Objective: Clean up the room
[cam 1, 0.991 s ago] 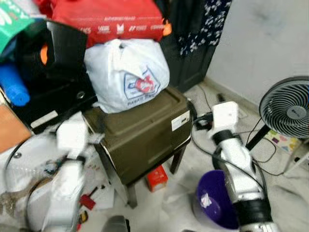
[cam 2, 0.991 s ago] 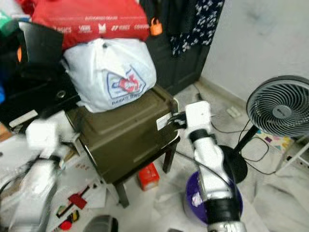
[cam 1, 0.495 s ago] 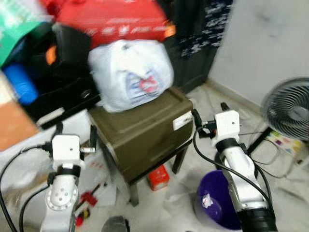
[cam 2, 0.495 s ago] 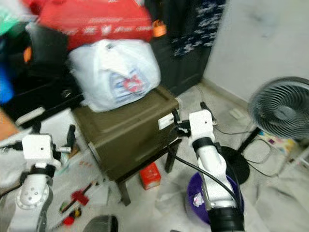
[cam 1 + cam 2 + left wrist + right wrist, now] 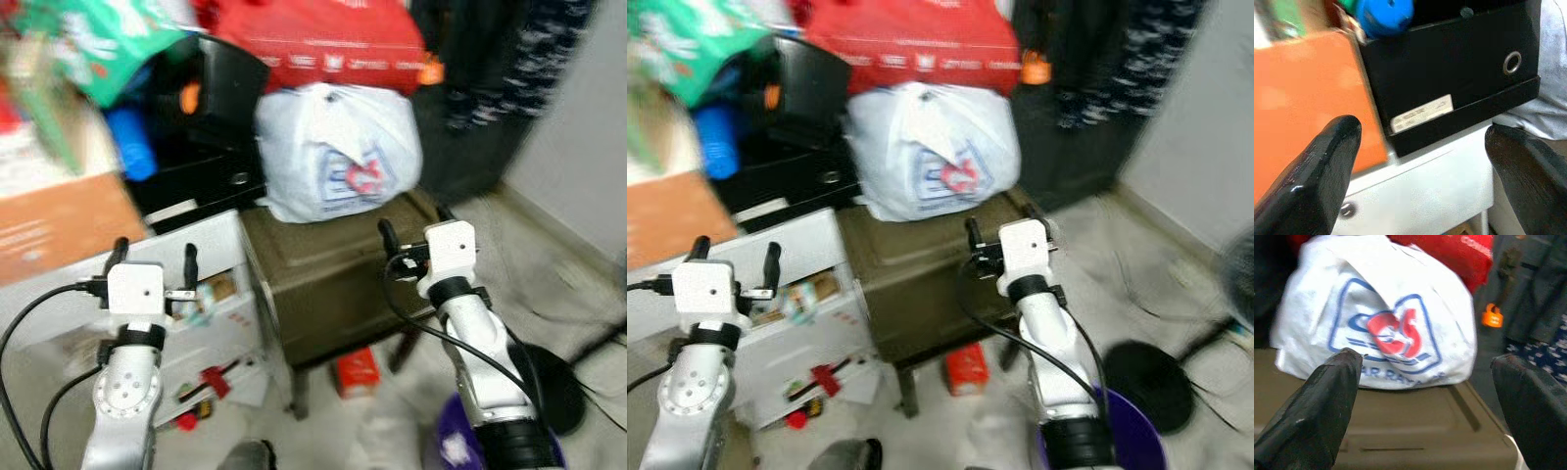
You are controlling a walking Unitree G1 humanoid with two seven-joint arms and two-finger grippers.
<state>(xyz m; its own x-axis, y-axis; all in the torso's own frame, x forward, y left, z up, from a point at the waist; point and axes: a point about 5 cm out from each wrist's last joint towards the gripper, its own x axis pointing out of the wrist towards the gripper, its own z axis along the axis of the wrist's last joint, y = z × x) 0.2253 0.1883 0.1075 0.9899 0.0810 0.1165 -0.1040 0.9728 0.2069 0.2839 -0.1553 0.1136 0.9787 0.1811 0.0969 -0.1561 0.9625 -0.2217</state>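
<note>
Olive crate [image 5: 333, 284]: on a stool, white plastic bag [image 5: 338, 152] w/ red-blue logo sitting on its lid, red bag [image 5: 323, 44] stacked above.
Left gripper [image 5: 152, 264]: raised by the white drawer unit [image 5: 211, 313], fingers spread, holding nothing.
Right gripper [image 5: 411, 230]: up in front of crate, aimed at white bag, fingers apart, empty.
Floor: red box [image 5: 356, 370] under stool, purple bin [image 5: 1136, 446] near right arm.
Progress: looks barely begun; clutter everywhere, nothing picked up yet.
</note>
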